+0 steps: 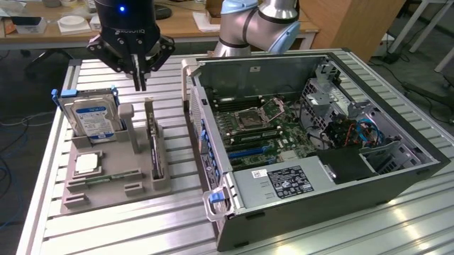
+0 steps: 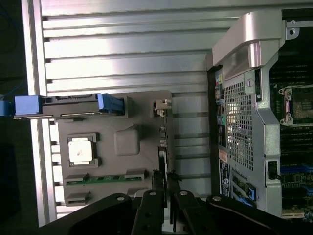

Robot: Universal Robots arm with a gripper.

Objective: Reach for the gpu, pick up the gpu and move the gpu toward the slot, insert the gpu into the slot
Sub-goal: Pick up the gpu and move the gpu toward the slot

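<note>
In the exterior view the gripper (image 1: 142, 84) hangs closed and empty just above the gpu (image 1: 153, 149), which stands on edge in the grey holder (image 1: 124, 162) on the bench (image 1: 106, 228), while the wrist view has the gripper (image 2: 164, 178) poised over the gpu's (image 2: 164, 154) thin edge.

gpu (image 1: 154, 154) upright in holder (image 1: 114, 162), case (image 1: 319, 218) beside

Black gripper (image 1: 142, 87); beneath it a plain grey holder (image 1: 114, 183), a silver hard drive (image 1: 91, 114) with blue-and-white label, and a ribbed silver counter (image 1: 106, 228).
</note>
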